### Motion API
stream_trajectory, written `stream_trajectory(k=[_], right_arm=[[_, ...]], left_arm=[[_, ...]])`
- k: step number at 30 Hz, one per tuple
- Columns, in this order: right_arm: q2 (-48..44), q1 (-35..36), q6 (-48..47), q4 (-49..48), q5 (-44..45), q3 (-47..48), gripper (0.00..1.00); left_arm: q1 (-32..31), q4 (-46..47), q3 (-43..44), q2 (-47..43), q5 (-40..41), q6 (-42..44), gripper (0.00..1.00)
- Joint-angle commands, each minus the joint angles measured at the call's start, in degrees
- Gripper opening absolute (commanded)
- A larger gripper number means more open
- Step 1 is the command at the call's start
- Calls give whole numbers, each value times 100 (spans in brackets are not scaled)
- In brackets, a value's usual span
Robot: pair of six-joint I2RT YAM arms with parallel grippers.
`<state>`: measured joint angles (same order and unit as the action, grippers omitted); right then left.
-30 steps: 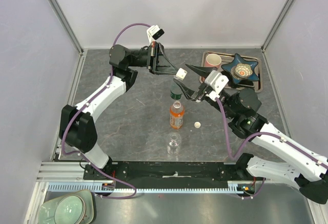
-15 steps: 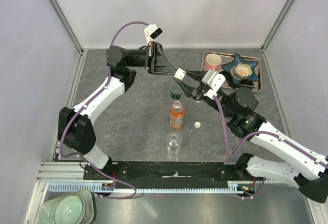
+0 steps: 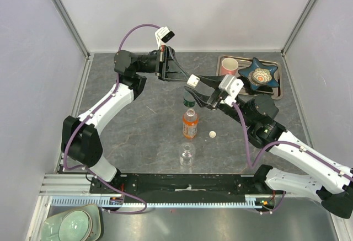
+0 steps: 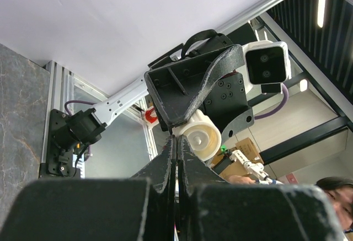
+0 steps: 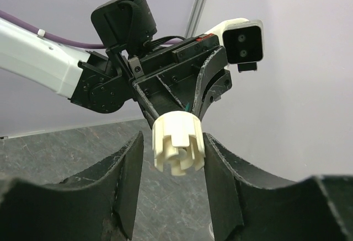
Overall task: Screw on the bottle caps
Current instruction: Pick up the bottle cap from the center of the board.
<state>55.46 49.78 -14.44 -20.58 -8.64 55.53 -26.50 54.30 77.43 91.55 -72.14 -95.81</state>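
The bottle cap, pinched above the bench in the shut left gripper jaws, can be dropped if released before the narrow right gripper jaws, contact not discernible, are seated.

Ribbed cap hangs midair; loose cap lies near upright orange bottle.

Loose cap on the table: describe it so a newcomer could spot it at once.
On the grey marbled table, find the orange-drink bottle standing near the middle. Just right of that bottle's base lies a small white round cap. Unlike the other white cap, raised in the air farther back, it rests alone on the tabletop.
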Motion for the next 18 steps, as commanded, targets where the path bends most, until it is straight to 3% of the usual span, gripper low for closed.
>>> stream_trajectory(k=[1,11,18], right_arm=[[-35,32,134,-219,-208,257,54],[-44,32,187,-78,-339,389,44],[26,32,283,19,-463,485,30]], left_arm=[[-22,230,9,-164,-46,-140,2],[-22,239,18,-164,-37,-122,2],[-22,168,-52,-172,-20,0,2]])
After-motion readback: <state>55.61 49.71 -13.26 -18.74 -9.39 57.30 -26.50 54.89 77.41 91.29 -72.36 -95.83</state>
